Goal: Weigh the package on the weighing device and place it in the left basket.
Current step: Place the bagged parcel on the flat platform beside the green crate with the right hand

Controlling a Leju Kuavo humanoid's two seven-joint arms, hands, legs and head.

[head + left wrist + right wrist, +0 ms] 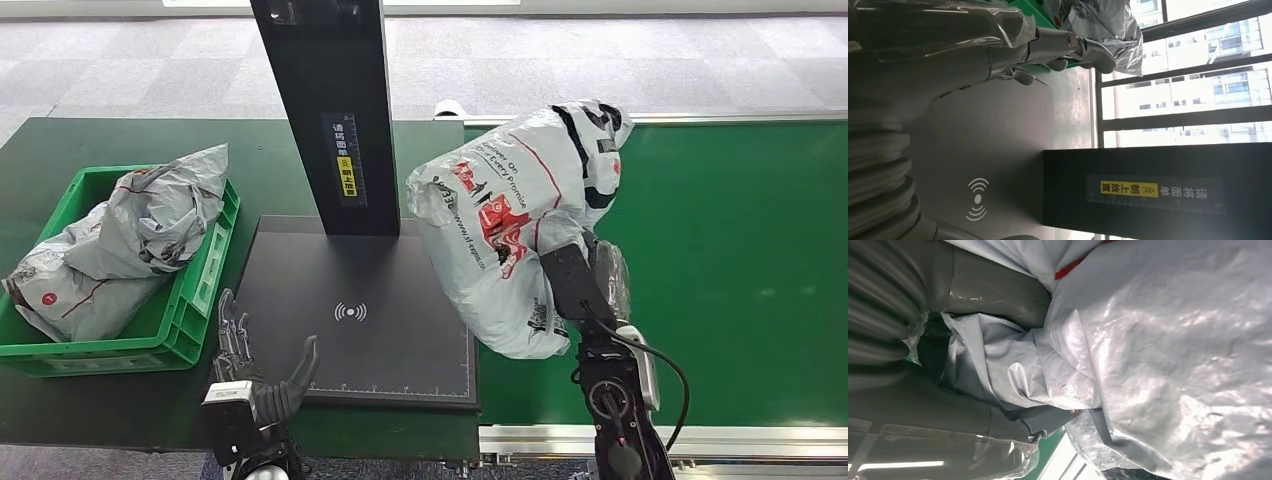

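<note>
A bulky grey-white plastic package, printed with red graphics and black lettering and crumpled along its seams, is gripped by the right hand and stands roughly upright over the boundary between the weighing device and the green belt. The weighing device is a flat, dark, square platform bearing a white wireless symbol, with a black upright column at its rear edge. The left basket, a green plastic crate just beside the platform, already contains another crumpled grey package.

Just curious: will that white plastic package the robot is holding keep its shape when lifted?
Probably not. The package is a crinkled film bag, so it likely sags around the right hand. Its glossy skin looks slippery. It bulges, so perhaps soft contents.
</note>
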